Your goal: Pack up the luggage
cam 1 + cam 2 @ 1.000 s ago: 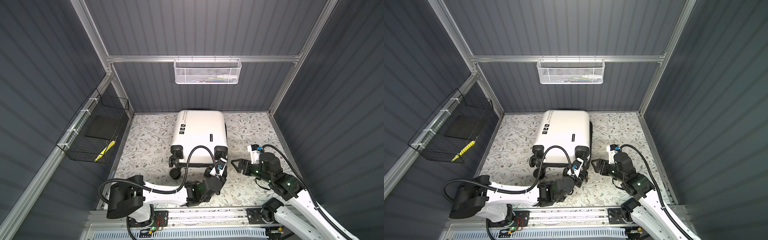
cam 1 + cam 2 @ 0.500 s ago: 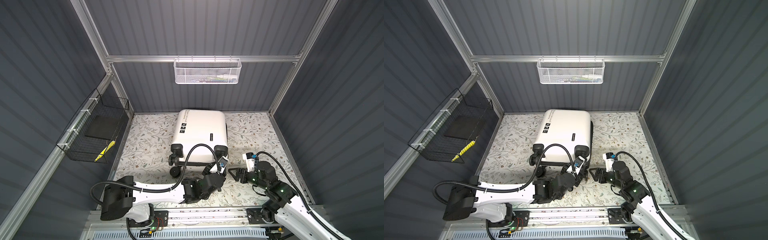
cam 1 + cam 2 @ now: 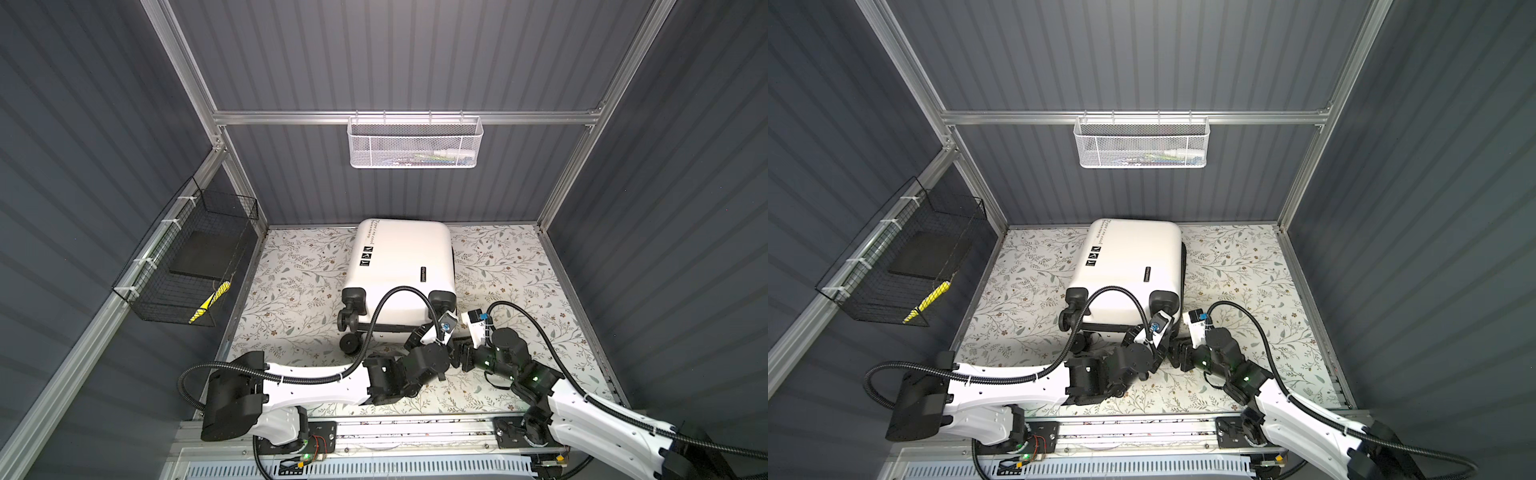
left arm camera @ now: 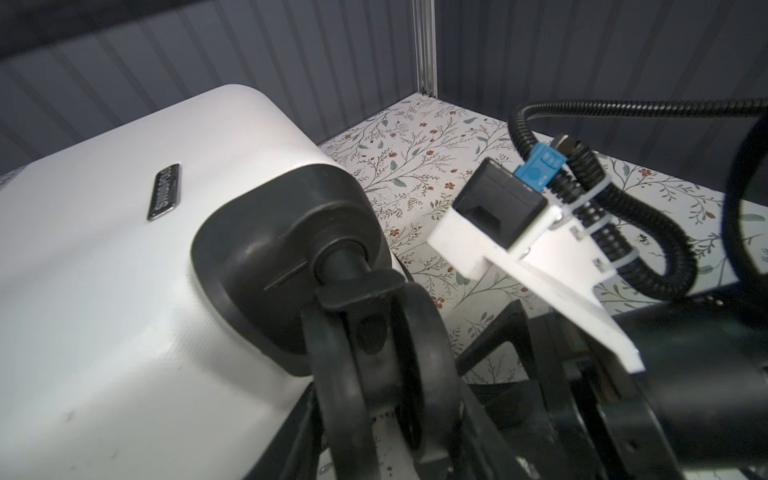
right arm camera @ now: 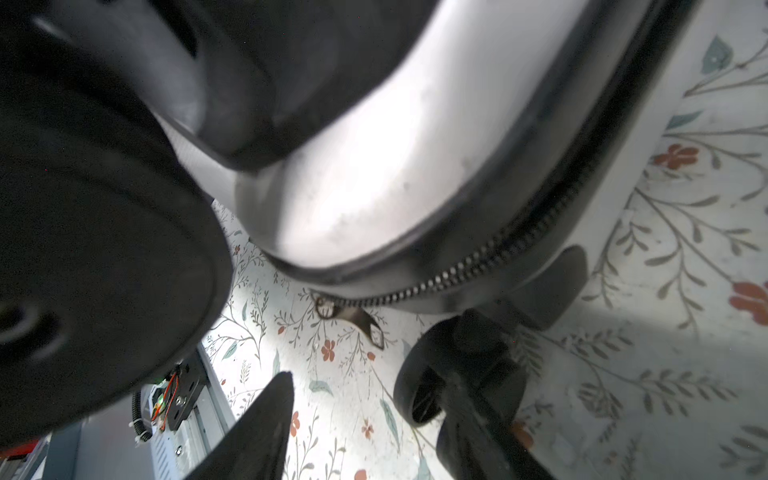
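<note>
The white luggage (image 3: pixel 401 266) (image 3: pixel 1129 266) lies flat and zipped shut on the floral floor, wheels toward the arms. My left gripper (image 3: pixel 424 332) (image 4: pixel 386 436) is shut on the near right top wheel (image 4: pixel 382 353), which sits between its dark fingers. My right gripper (image 3: pixel 459 353) (image 5: pixel 365 432) is low beside that corner and open, with only floor between its fingers (image 5: pixel 266 424). Just beyond its tips hangs the metal zipper pull (image 5: pixel 361 322) at the end of the black zipper (image 5: pixel 478 266). The lower wheel (image 5: pixel 432 386) stands next to one finger.
A white mesh basket (image 3: pixel 415 143) hangs on the back wall. A black wire basket (image 3: pixel 191 257) on the left wall holds a dark flat thing and a yellow item (image 3: pixel 210 301). Grey walls close three sides, and the arms' rail (image 3: pixel 374 428) runs along the front.
My right gripper has moved left and down to the luggage's near right corner, its jaws narrowing. The left gripper has stayed on the wheel while its arm shifted slightly left.
</note>
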You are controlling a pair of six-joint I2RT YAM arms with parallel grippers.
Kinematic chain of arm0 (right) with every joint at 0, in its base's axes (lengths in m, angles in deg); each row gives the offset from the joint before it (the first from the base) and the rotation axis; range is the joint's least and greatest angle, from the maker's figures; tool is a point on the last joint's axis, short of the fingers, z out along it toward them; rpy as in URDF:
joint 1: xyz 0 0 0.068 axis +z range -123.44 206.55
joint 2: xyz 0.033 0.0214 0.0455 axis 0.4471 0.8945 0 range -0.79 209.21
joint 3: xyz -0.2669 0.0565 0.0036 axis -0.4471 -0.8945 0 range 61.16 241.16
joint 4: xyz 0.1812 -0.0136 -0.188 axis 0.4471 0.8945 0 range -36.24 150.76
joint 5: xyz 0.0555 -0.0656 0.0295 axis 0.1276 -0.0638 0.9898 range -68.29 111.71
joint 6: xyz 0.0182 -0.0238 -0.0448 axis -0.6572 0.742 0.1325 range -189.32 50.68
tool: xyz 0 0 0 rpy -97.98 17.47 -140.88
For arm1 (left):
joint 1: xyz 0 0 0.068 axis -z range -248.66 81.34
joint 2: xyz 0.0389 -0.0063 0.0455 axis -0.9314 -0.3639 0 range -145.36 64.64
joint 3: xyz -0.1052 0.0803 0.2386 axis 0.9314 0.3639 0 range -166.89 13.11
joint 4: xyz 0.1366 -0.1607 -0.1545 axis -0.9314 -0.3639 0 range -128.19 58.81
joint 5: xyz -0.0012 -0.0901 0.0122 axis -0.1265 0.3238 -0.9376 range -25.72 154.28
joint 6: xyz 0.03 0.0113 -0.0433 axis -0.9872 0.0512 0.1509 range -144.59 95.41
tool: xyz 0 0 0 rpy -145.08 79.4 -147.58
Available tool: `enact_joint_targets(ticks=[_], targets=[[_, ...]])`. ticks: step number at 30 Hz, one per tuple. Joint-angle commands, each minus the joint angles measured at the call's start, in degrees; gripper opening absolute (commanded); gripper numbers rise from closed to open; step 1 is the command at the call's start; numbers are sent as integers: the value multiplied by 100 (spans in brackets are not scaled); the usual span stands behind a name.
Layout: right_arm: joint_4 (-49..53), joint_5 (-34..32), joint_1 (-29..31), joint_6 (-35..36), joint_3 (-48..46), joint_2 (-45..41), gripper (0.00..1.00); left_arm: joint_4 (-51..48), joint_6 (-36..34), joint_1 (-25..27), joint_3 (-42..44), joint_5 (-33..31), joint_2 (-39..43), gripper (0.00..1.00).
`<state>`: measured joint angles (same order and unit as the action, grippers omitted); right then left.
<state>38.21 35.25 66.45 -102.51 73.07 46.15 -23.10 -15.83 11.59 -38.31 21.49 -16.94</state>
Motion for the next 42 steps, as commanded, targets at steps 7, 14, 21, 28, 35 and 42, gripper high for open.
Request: enact_joint_targets(ticks=[7, 14, 21, 28, 35, 42], targets=[[-1197, -247, 101, -37, -48, 604, 53, 702, -10, 86, -447, 762, 225, 5], [-1434, -252, 141, -63, 47, 924, 45, 719, -1, 82, -430, 762, 229, 3], [-1611, -317, 162, -156, 58, 1141, 30, 755, 26, 85, -378, 754, 248, 3], [-1454, -400, 171, -204, 25, 970, 12, 815, 25, 83, -312, 745, 274, 2], [-1124, -587, 181, -259, 2, 735, 0, 851, 43, 88, -251, 712, 297, 0], [-287, -1349, 172, -490, -56, 335, 0, 748, 118, 87, -170, 489, 408, 0]])
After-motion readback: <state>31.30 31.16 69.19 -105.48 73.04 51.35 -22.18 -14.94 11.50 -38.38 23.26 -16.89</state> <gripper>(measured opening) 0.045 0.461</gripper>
